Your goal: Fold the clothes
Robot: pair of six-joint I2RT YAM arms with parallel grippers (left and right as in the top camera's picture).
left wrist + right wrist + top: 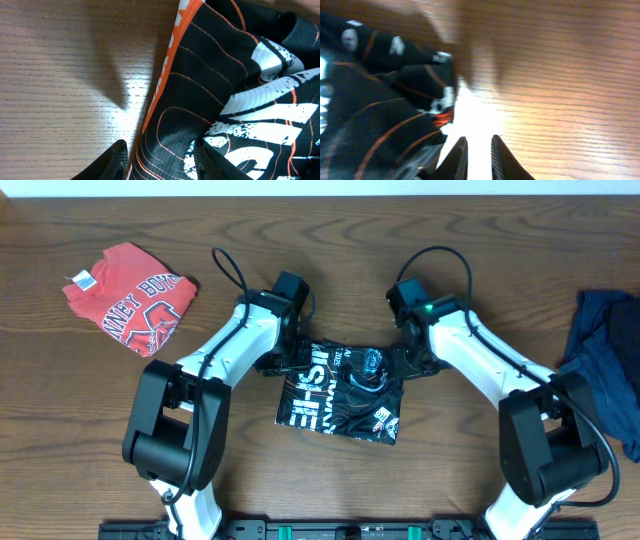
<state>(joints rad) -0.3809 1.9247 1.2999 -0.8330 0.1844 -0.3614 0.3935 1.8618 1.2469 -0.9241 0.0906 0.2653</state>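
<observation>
From overhead, the crumpled black T-shirt with thin orange contour lines and white block lettering lies on the brown wooden table between the two grippers. The left gripper is at its left edge and the right gripper at its right edge. A red T-shirt with white lettering lies well off beyond the left gripper, and a heap of dark navy T-shirts well off beyond the right one.

In the left wrist view, the left gripper has its jaws moderately wide, straddling the black shirt's orange-trimmed edge. One finger is over bare wood.

In the right wrist view, which is blurred, the right gripper has its jaws narrow, with a slim gap and only bright tabletop between them. The black shirt lies just beside it, ungripped.
</observation>
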